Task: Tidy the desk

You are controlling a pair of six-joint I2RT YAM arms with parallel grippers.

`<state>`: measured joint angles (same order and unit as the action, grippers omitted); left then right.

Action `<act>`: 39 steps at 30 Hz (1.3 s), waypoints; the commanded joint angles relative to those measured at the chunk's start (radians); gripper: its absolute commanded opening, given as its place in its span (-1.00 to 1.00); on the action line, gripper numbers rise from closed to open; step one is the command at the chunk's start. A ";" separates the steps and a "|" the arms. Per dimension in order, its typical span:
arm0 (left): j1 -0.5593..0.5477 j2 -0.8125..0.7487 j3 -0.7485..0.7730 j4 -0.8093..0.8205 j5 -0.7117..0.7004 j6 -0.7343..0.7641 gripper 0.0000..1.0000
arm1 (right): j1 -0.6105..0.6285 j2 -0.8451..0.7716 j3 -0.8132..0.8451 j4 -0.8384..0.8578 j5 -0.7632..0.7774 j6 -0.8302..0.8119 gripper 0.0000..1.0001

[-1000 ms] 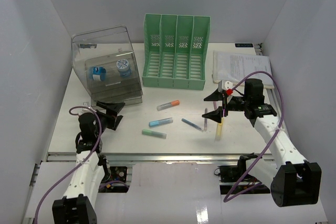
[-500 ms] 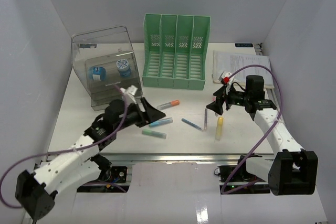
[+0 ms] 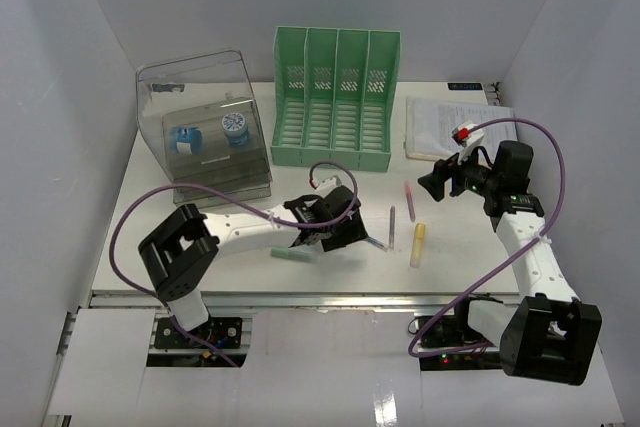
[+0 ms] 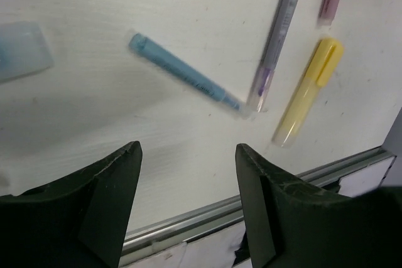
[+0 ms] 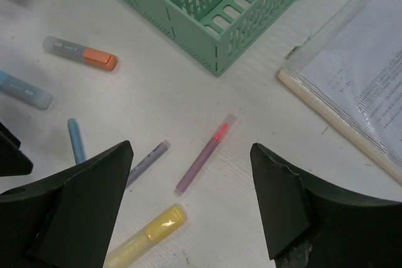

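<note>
The white desk (image 3: 200, 247) holds loose pens and highlighters near its front middle. My left gripper (image 3: 340, 231) is open and empty, low over the desk near the silver front rail (image 4: 251, 208). Just beyond it lie a blue pen (image 4: 185, 76), a purple pen (image 4: 279, 36) and a yellow highlighter (image 4: 308, 92). My right gripper (image 3: 434, 181) is open and empty, above a pink pen (image 5: 204, 154) lying flat. An orange highlighter (image 5: 80, 53) and a blue highlighter (image 5: 25, 90) lie further left. A green highlighter (image 3: 293, 255) lies by the left arm.
A green slotted file rack (image 3: 335, 97) stands at the back middle. A clear plastic drawer box (image 3: 205, 127) stands at the back left. A stack of papers (image 3: 455, 127) lies at the back right, behind the right gripper. White walls enclose the desk.
My left arm has swung from the left side across to the desk's middle, over the pens. My right gripper has drawn back to the right, and the pink pen now lies flat on the desk.
</note>
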<state>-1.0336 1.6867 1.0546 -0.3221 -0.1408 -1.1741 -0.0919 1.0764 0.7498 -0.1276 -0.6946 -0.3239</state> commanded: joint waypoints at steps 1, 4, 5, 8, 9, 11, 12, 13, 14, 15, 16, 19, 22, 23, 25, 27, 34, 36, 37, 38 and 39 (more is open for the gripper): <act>0.012 0.101 0.196 -0.157 -0.043 -0.163 0.39 | -0.011 -0.019 0.008 0.045 -0.002 0.035 0.64; 0.026 0.182 0.242 -0.175 0.002 -0.200 0.39 | -0.011 -0.025 0.006 0.045 -0.013 0.037 0.64; 0.030 0.200 0.255 -0.178 0.013 -0.209 0.39 | -0.012 -0.026 0.007 0.044 -0.014 0.037 0.64; 0.044 0.246 0.301 -0.194 0.047 -0.235 0.32 | -0.015 -0.031 0.008 0.043 -0.015 0.039 0.64; 0.046 0.262 0.318 -0.209 0.058 -0.237 0.27 | -0.016 -0.034 0.008 0.044 -0.014 0.039 0.64; 0.050 0.290 0.354 -0.246 0.073 -0.244 0.22 | -0.019 -0.037 0.008 0.045 -0.016 0.040 0.64; 0.050 0.300 0.365 -0.268 0.082 -0.245 0.22 | -0.020 -0.039 0.008 0.045 -0.017 0.040 0.64; 0.051 0.308 0.371 -0.284 0.083 -0.248 0.21 | -0.020 -0.040 0.008 0.045 -0.018 0.041 0.64; 0.052 0.314 0.376 -0.297 0.083 -0.253 0.21 | -0.020 -0.041 0.008 0.045 -0.020 0.041 0.64; 0.054 0.321 0.381 -0.312 0.084 -0.259 0.22 | -0.021 -0.042 0.008 0.044 -0.022 0.042 0.64; 0.058 0.329 0.387 -0.328 0.088 -0.264 0.22 | -0.022 -0.043 0.008 0.044 -0.023 0.043 0.64; 0.078 0.361 0.411 -0.371 0.125 -0.258 0.19 | -0.023 -0.046 0.009 0.043 -0.025 0.046 0.64; 0.093 0.417 0.458 -0.427 0.206 -0.213 0.04 | -0.027 -0.049 0.009 0.044 -0.025 0.048 0.64; 0.096 0.444 0.472 -0.460 0.213 -0.205 0.03 | -0.030 -0.052 0.008 0.045 -0.026 0.048 0.64; 0.099 0.476 0.501 -0.508 0.216 -0.179 0.00 | -0.032 -0.057 0.010 0.045 -0.029 0.049 0.64; 0.101 0.495 0.529 -0.552 0.201 -0.159 -0.01 | -0.033 -0.061 0.010 0.045 -0.031 0.051 0.64; 0.104 0.535 0.575 -0.642 0.156 -0.116 -0.13 | -0.035 -0.070 0.010 0.045 -0.042 0.057 0.64; 0.106 0.541 0.566 -0.652 0.156 -0.101 -0.26 | -0.037 -0.072 0.010 0.045 -0.047 0.059 0.64; 0.106 0.543 0.561 -0.653 0.156 -0.099 -0.31 | -0.035 -0.072 0.010 0.045 -0.048 0.060 0.64; 0.108 0.544 0.554 -0.661 0.156 -0.091 -0.37 | -0.035 -0.074 0.010 0.045 -0.050 0.060 0.64; 0.109 0.545 0.550 -0.667 0.147 -0.083 -0.42 | -0.036 -0.075 0.010 0.044 -0.051 0.060 0.64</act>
<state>-0.9305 2.1696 1.6493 -0.8743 0.0808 -1.3119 -0.1234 1.0258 0.7498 -0.1158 -0.7174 -0.2761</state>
